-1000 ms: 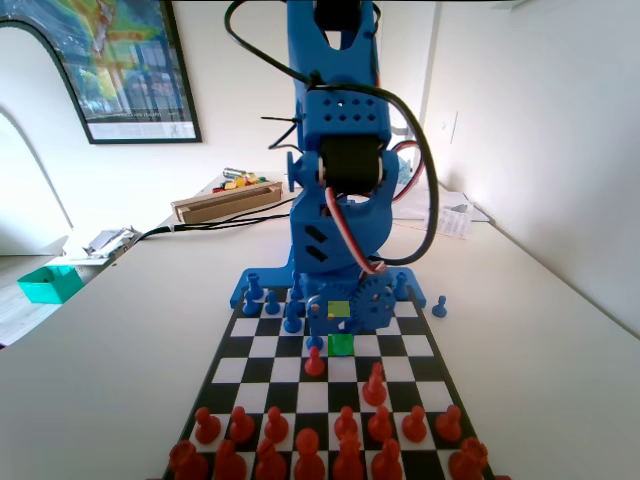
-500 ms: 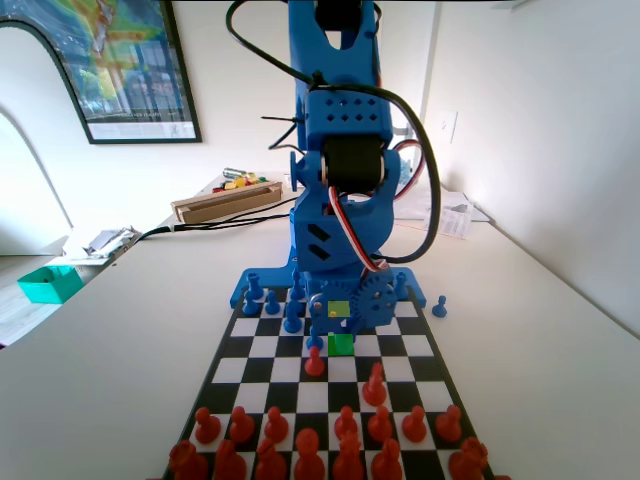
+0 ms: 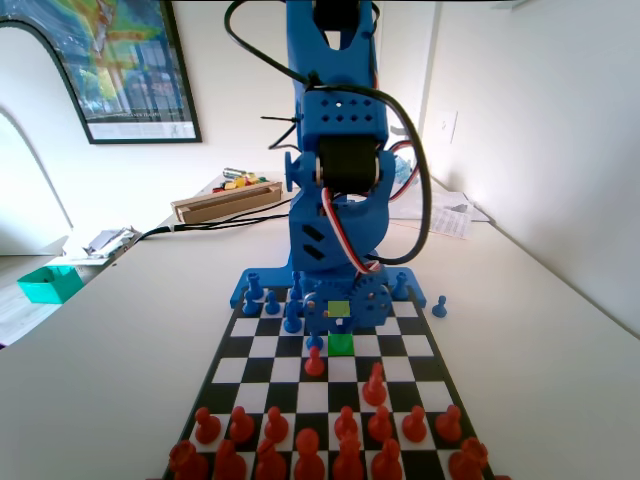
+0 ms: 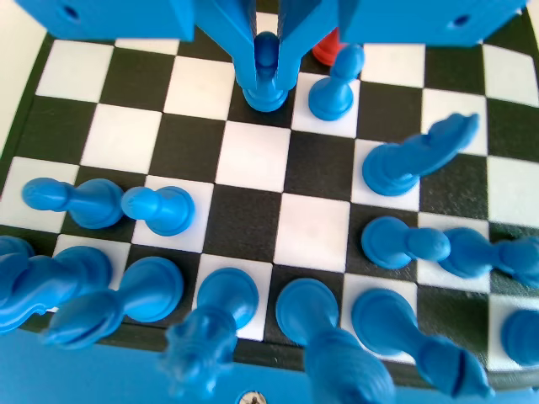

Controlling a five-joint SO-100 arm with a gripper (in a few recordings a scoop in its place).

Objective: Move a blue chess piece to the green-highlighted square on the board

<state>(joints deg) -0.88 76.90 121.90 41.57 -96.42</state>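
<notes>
- Centrally, the gripper pinched the blue chess piece between its jaws, low over the board.
- Just beside it in the fixed view lay the green-highlighted square.

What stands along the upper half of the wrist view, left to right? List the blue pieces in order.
small blue plastic pawn between the jaws of the blue gripper → free-standing blue pawn → tall blue horse-headed piece
</notes>
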